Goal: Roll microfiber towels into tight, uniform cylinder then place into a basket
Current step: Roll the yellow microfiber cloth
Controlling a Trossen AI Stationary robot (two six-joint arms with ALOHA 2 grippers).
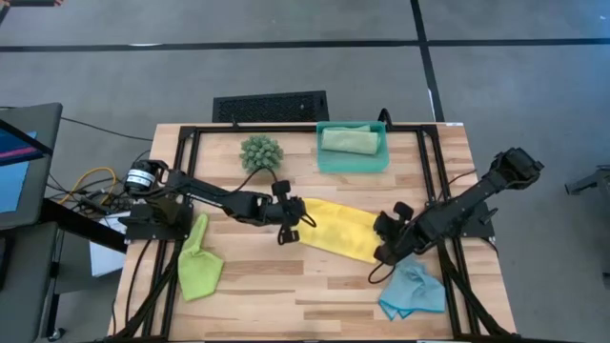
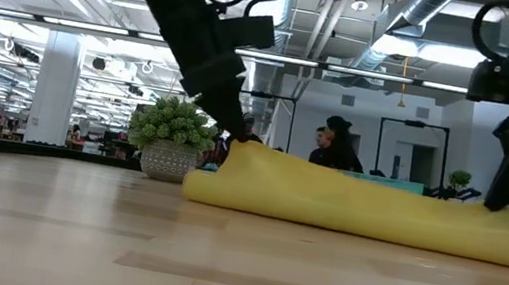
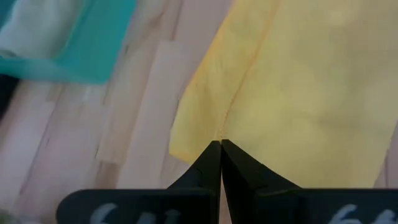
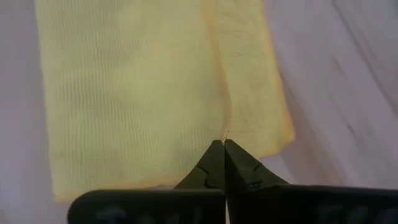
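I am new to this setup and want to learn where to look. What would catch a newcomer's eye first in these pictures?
First, the yellow towel in the middle of the table, with both arms on it: the left gripper is shut on its one end and the right gripper is shut on its other end. Next, the teal basket at the far edge, already holding a rolled sage green towel.

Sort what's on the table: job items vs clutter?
Job:
yellow towel, left gripper and right gripper each shut on an end
lime towel
blue towel
basket holding the sage towel

Lying about:
plant ball
black grille beyond the table edge
cables off the left side
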